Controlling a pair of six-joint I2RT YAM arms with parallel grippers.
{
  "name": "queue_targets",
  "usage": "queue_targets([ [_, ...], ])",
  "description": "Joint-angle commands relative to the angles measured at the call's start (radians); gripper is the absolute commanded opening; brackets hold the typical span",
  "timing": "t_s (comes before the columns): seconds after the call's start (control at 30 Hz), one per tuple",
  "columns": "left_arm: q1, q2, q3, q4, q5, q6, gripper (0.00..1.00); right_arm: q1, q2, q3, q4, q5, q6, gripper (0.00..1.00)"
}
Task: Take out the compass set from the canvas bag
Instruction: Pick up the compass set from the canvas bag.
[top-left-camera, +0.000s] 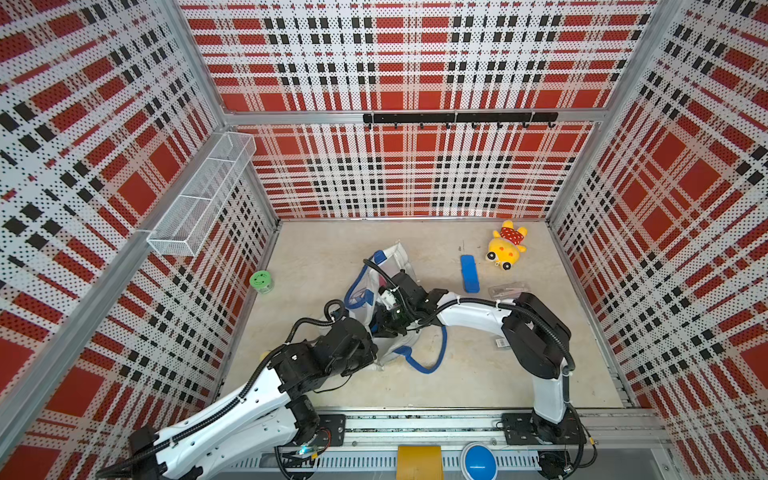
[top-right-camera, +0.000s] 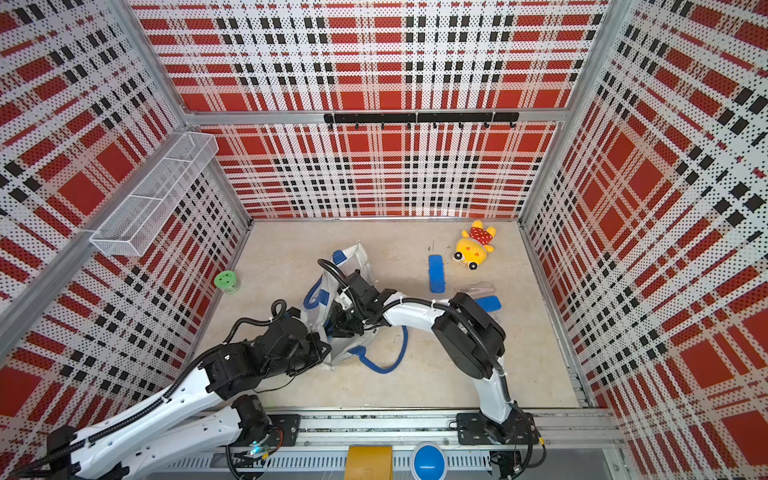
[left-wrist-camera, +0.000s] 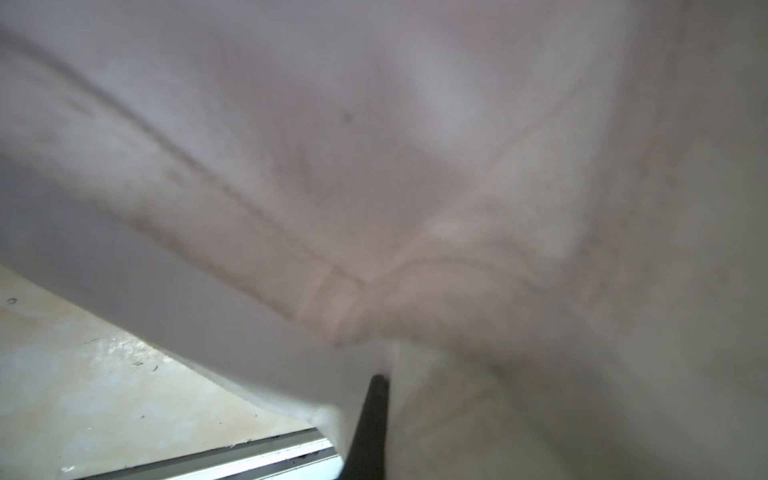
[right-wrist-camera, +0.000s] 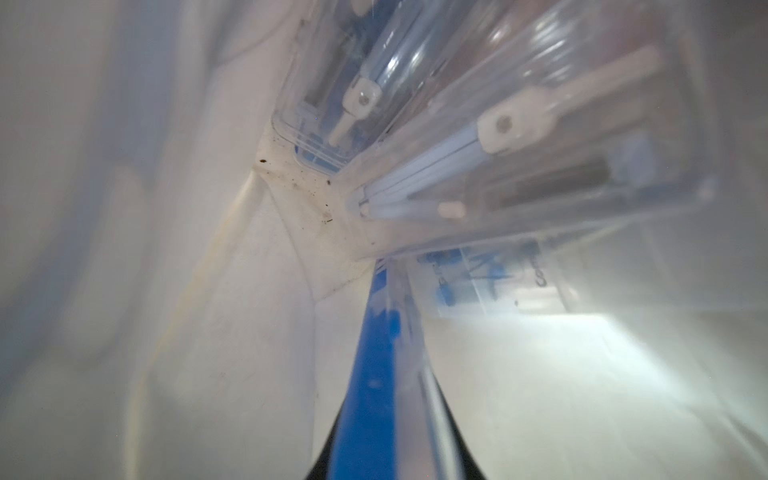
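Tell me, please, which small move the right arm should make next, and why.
Probably draw the right end effector slowly back out of the off-white canvas bag: the clear plastic compass case with a blue edge already sits between its fingers, and the left end effector pinches the bag's fabric.

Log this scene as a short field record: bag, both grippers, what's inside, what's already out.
bag: canvas bag, mid-table, mouth open
left gripper: shut on bag fabric
right gripper: inside bag, straddling blue-edged case; grip unconfirmed
inside: clear compass-set case, second one beside it
outside: blue case, clear case, plush toy
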Motion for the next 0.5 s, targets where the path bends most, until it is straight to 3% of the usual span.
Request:
queue_targets([
  [0.0,0.021,-0.014,0.006,-0.002,0.006,-0.008,0.0,-0.018,-0.109,0.0,-0.046,0.082,-0.019,0.13],
  [0.47,0.136,-0.003,0.043,0.03,0.089,0.028,0.0,-0.174,-0.426,-0.005,-0.328,0.197,-0.116,0.07],
])
